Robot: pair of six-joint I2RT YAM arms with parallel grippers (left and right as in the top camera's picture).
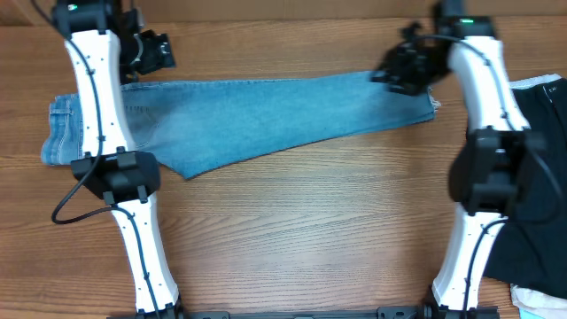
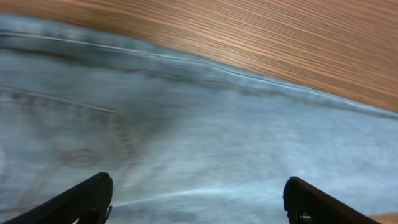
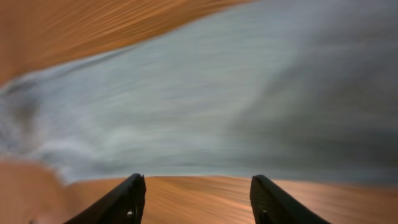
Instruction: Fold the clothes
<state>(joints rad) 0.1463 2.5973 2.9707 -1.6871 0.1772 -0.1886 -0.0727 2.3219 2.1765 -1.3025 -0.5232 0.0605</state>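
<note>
The jeans (image 1: 266,115) lie flat on the wooden table (image 1: 310,230), stretched across the upper half of the overhead frame. The waist end sits at the far left, partly under the left arm, and the legs, laid one over the other, taper toward the hems at the upper right. Their lower edge slants from the middle left up to the right. The left gripper (image 1: 152,53) hangs over the top edge of the denim near the waist, in the upper left of the frame. Its wrist view shows both fingers (image 2: 84,199) spread wide at the bottom corners, with only pale denim and a seam below them and bare wood across the top. The right gripper (image 1: 406,71) is over the hem end in the upper right. Its wrist view is blurred, yet the fingers (image 3: 124,202) stand clearly apart and empty, with wood under them and the edge of the denim just beyond. A black garment (image 1: 542,142) lies at the right edge of the table, apart from the jeans, and a bit of white cloth (image 1: 534,307) shows in the lower right corner
</note>
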